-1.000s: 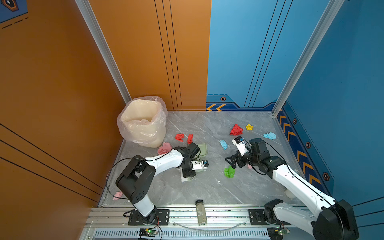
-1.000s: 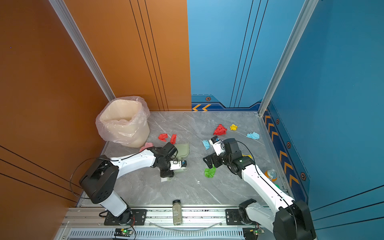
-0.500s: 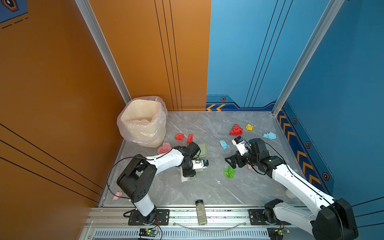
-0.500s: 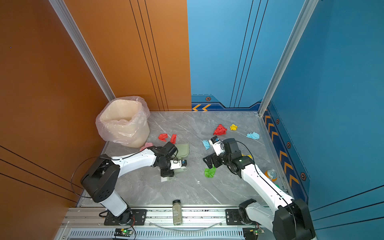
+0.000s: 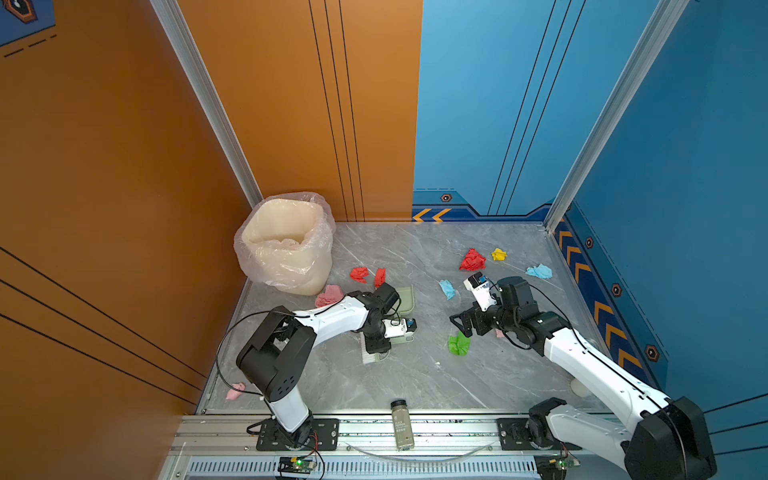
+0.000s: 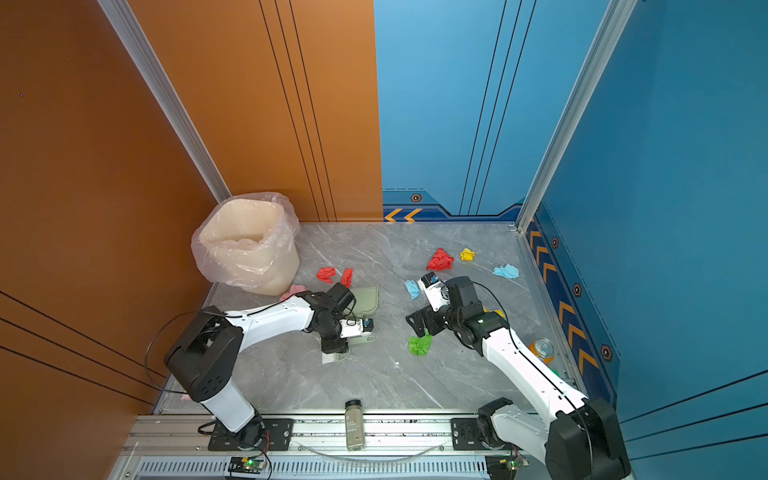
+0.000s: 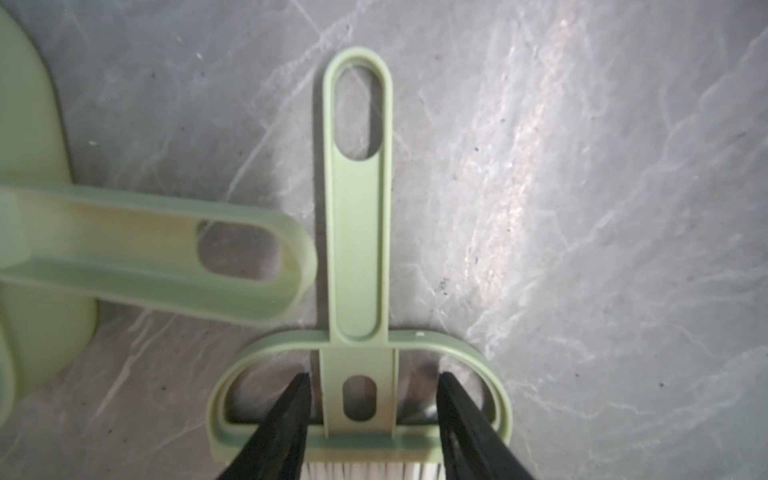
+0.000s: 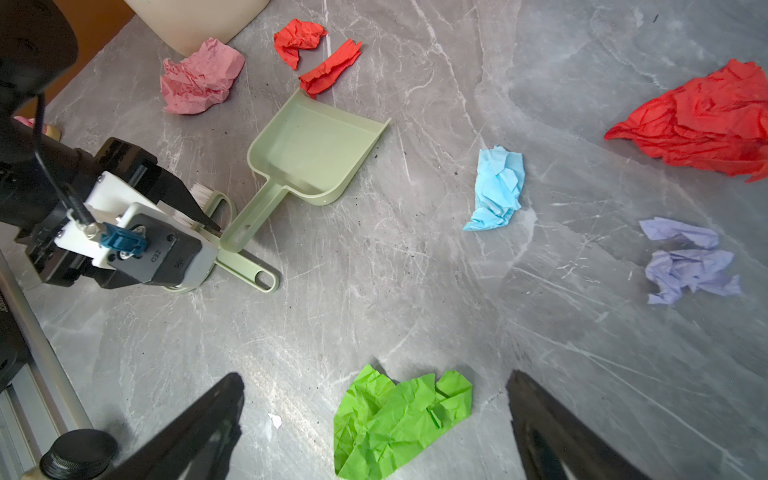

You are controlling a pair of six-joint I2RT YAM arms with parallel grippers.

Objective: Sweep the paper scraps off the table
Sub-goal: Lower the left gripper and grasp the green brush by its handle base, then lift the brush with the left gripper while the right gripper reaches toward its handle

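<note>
Between the fingers of the left pincer [image 7: 376,376], the brush [image 7: 357,249] loses its bristles past the picture's edge; beside it the dustpan [image 7: 145,253] is blurred, its scoop cut off.

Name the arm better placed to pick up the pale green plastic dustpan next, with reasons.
Right, probably. The left gripper straddles the neck of the pale green brush, so is busy. The right gripper hangs open and empty over a bright green paper wad, with the dustpan unobstructed in its wrist view.
</note>
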